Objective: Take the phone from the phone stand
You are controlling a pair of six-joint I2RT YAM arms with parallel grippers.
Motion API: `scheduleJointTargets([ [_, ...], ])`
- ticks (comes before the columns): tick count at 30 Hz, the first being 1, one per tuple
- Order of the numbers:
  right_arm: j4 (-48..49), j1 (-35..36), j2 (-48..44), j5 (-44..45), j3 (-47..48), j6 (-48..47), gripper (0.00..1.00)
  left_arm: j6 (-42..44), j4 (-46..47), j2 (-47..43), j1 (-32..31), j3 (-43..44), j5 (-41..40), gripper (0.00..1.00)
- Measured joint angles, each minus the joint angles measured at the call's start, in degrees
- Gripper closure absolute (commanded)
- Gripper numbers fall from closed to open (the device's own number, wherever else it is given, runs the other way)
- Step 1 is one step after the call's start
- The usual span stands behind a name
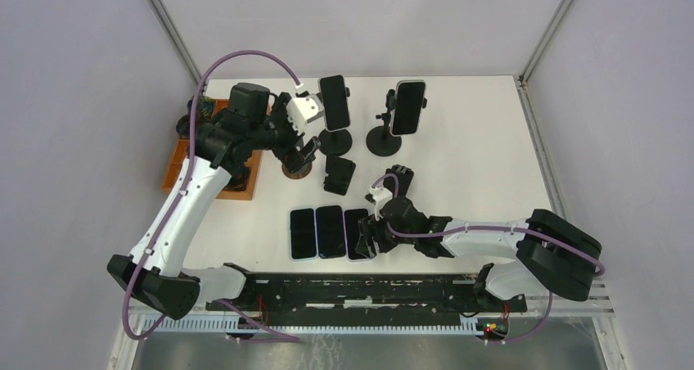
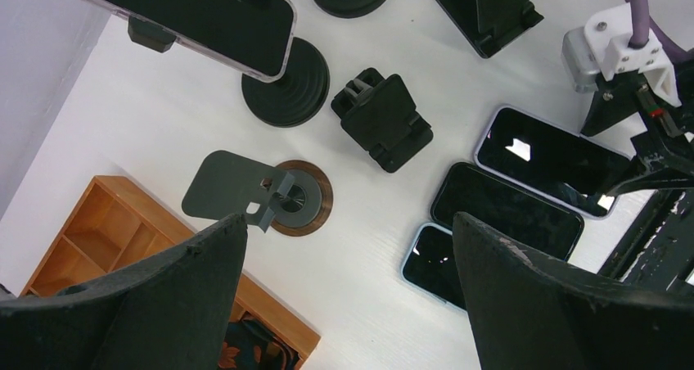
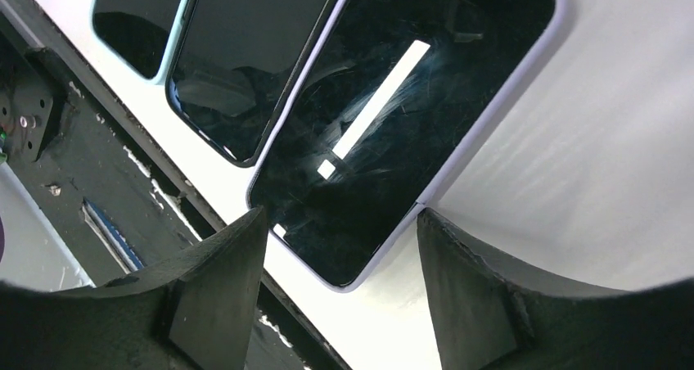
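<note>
1. Top external: left gripper (image 2: 348, 223) spread wide, empty, hovering near phone stand (image 1: 335, 141).
2. On it, phone (image 1: 334, 101) sits upright; grip side edges squarely, lift straight out.
3. Right gripper (image 3: 340, 223) straddles end of flat phone (image 3: 393, 116); pinching or not, cannot tell.

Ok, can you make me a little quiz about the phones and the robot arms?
1. How many phones lie flat on the table?
2. True or false: both tall stands at the back are empty.
3. The right gripper is over: A) a stand, B) the rightmost flat phone, C) the wooden shelf.
Key: 1. Three. 2. False: the left stand and right stand each hold a phone. 3. B.
</note>
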Motion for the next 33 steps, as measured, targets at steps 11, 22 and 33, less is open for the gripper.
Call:
scheduleJointTargets([
  [11,-4.61,1.33,0.66,-4.11,4.37,-2.34,0.06,-2.69,1.68,3.96,4.24,1.92,-0.37,0.0],
  [22,-19.5,-6.05,-16.61,4.68,12.02,-10.58,0.02,-11.41,8.17,17.0,8.24,11.74,0.63,0.0],
  [33,-23.78,-8.13,-25.24,4.96,14.03,-12.46,0.02,-19.45,13.97,31.67,8.46,16.81,5.09,0.08],
])
